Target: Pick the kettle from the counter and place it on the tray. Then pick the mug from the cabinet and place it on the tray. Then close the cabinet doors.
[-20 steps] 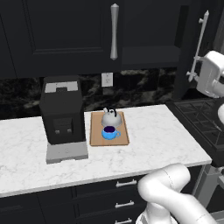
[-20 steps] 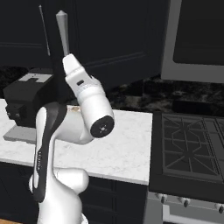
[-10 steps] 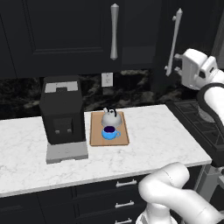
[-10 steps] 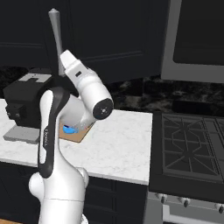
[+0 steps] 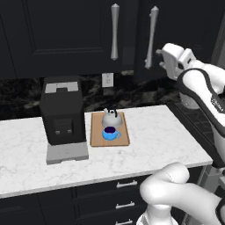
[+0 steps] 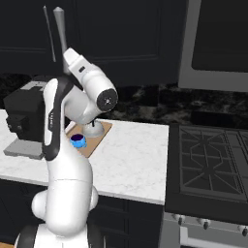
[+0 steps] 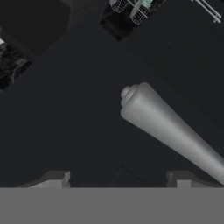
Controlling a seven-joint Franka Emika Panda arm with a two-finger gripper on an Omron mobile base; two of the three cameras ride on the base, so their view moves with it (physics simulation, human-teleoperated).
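The silver-grey kettle (image 5: 110, 117) and the blue mug (image 5: 110, 133) both rest on the wooden tray (image 5: 124, 137) on the marble counter (image 5: 167, 140). In the right base view the mug (image 6: 77, 140) shows on the tray (image 6: 99, 138), while my arm covers only the top of the kettle. The two black cabinet doors stand side by side, the left door's bar handle (image 5: 115, 30) next to the right door's handle (image 5: 151, 37). My gripper (image 5: 159, 57) is open just right of that right handle. In the hand view the silver handle (image 7: 170, 127) runs above the right fingertip (image 7: 179, 177). Nothing is between the fingers.
A black coffee machine (image 5: 61, 115) on a grey base stands left of the tray. A wall outlet (image 5: 107, 79) sits on the wall behind the tray. A gas stove (image 6: 213, 160) adjoins the counter on the right, below a dark appliance (image 6: 218, 43). Drawers with silver handles (image 5: 126, 184) run under the counter.
The right cabinet door has swung left toward the cabinet front, its handle ending close to the left door's handle. My hand followed it leftward.
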